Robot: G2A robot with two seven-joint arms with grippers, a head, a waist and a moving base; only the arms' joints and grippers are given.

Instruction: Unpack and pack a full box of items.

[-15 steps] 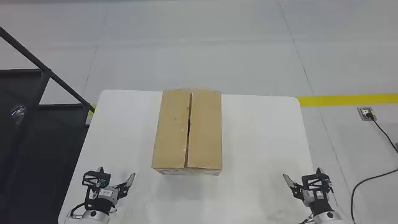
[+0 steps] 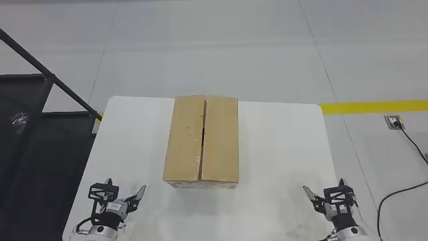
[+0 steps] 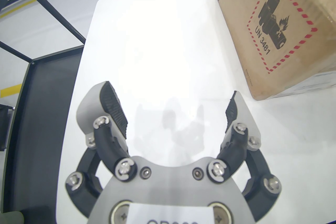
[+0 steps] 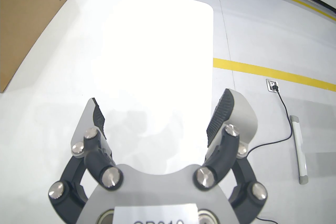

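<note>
Both left jaws and right jaws are standing open and empty over the near corners of the surface [image 2: 281,147]. The closed box [image 2: 221,140] is sitting mid-surface, well apart from both. Wrist views are showing a red-hatched battery hazard label [image 3: 281,22] on each side wall; the top view is showing the flap seam [image 2: 202,140].

The left tool [image 3: 170,93] is held with its two fingers spread wide, the ribbed pads [image 3: 113,104] turned inward toward the tool's midline. The right tool [image 4: 160,99] is held the same way, its fingers splayed to either side of its silver palm plate. Both tools are pointed forward, away from the body.
</note>
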